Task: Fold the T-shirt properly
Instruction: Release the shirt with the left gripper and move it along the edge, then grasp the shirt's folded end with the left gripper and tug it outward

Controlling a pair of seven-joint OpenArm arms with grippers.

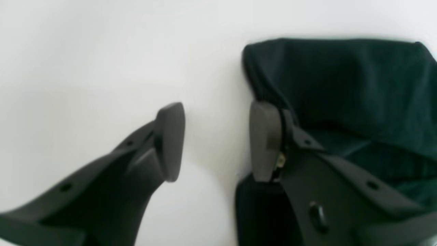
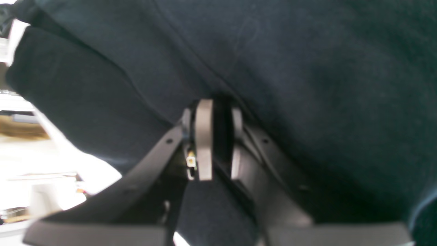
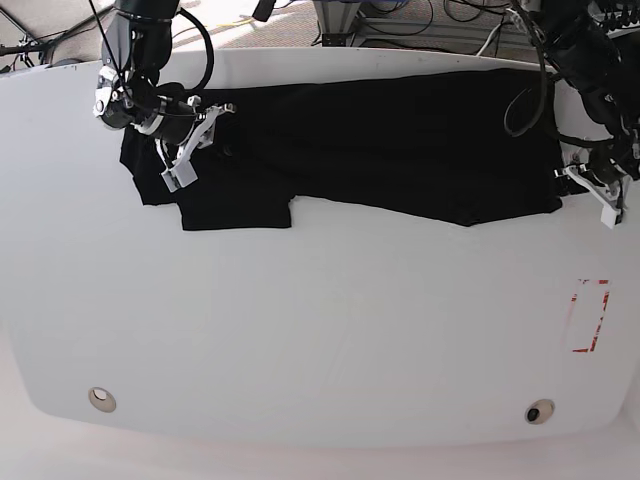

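Note:
The black T-shirt [image 3: 380,140] lies spread across the far half of the white table [image 3: 320,330], plain side up, with a sleeve [image 3: 235,210] hanging toward me at the left. My right gripper [image 3: 190,150] is over the shirt's left end. In the right wrist view it [image 2: 220,140] is shut on a fold of the dark cloth [image 2: 307,85]. My left gripper [image 3: 600,195] sits at the shirt's right edge. In the left wrist view it [image 1: 217,140] is open with bare table between its fingers, and the right-hand finger [image 1: 264,140] rests against the cloth's edge [image 1: 341,85].
A red rectangle outline [image 3: 588,315] is marked on the table near its right edge. Two small round fittings [image 3: 100,399] [image 3: 538,412] sit near the front edge. Cables and equipment [image 3: 400,15] lie beyond the far edge.

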